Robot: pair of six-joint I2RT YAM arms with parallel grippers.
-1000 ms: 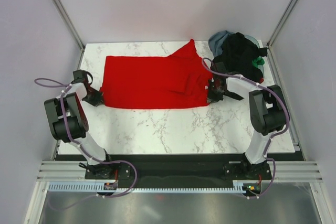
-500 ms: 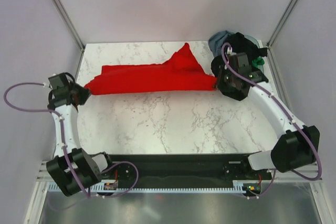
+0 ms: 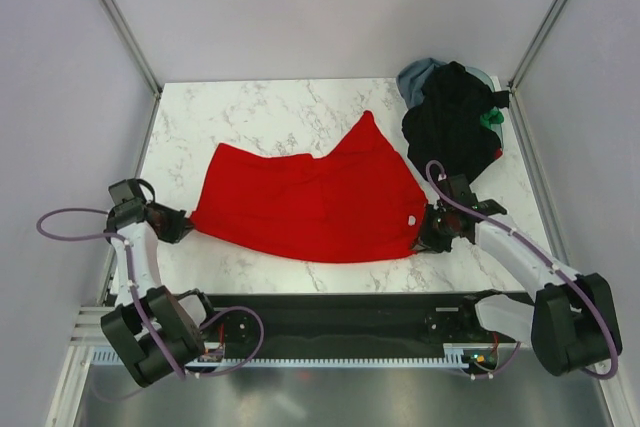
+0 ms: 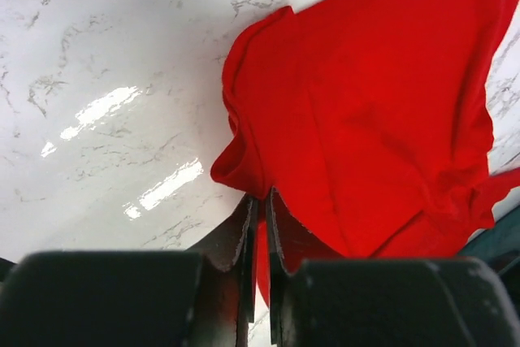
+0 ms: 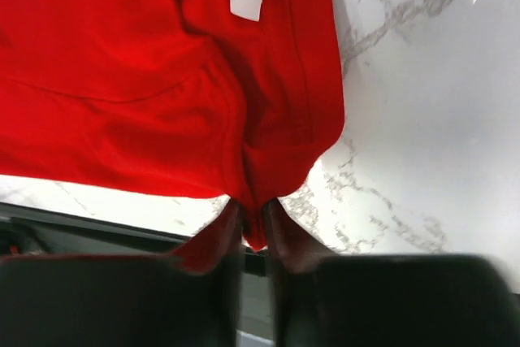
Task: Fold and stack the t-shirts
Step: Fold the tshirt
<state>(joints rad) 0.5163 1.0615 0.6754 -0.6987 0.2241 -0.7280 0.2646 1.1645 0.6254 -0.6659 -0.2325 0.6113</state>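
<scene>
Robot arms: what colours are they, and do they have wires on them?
The left arm and right arm both have white tube-like links joined by chunky black round joints. A thin purple cable loops along each. Each ends in a black gripper, the left gripper and right gripper, with two flat dark fingers.

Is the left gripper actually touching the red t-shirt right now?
Touching. The left wrist view shows the left gripper shut on the red t-shirt, with the cloth's edge pinched between its two fingers.

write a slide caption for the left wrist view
Left claw shut on an edge of the red t-shirt, the cloth spread across the white marble table
</scene>
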